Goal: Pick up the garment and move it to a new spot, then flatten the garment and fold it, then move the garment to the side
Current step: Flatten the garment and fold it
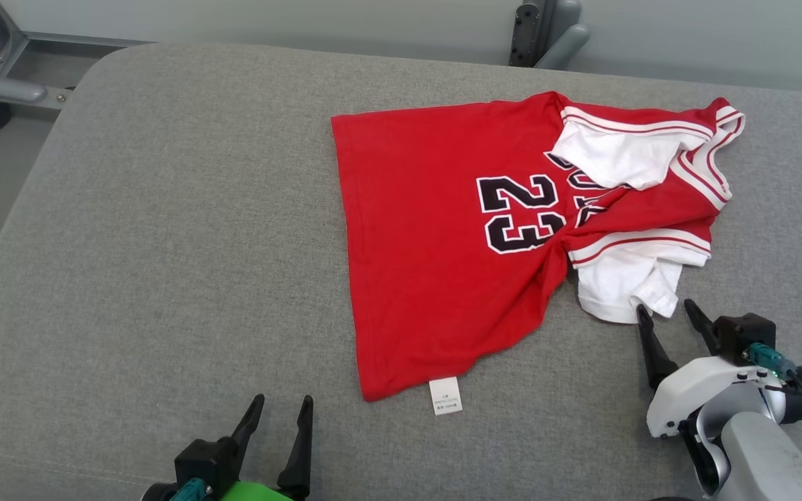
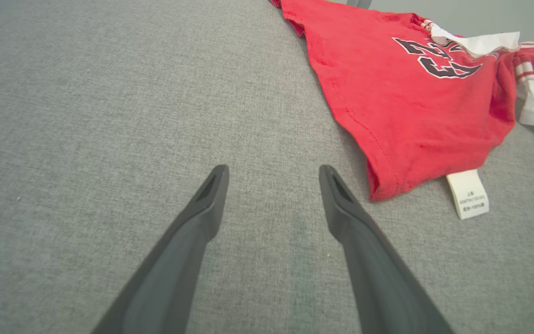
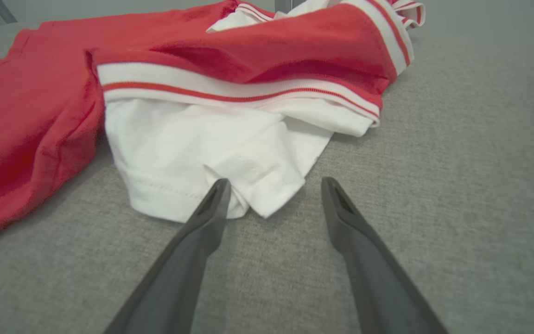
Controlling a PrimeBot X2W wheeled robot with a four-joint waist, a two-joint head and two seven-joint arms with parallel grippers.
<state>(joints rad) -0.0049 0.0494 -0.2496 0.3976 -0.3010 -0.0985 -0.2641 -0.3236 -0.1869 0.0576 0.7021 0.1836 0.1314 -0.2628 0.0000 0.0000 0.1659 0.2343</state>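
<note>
Right gripper, with its two dark fingers spread wide and holding nothing, sits at the lower right of the head view. Its fingertips point at the near white sleeve of the garment. In the right wrist view one fingertip sits at the sleeve's hem, seemingly just touching it, and the other is over bare cloth-covered surface. The left gripper is also spread wide and empty. It rests low at the near edge, a little apart from the garment's hem corner and its small white label.

The garment, a red jersey with a black number 23, lies on the grey surface, right of centre. Its lower body lies fairly smooth. The upper part is twisted and bunched, with the far white sleeve lying in over the chest and the near one sticking out toward the near edge.

Judging by this, little of the task is finished. Whether the garment has already been carried to its new spot cannot be told. It is clearly not flat, nothing is folded, and it has not been set aside. The twisted shoulders look like the first thing to straighten, and the right gripper seems placed to begin there.
</note>
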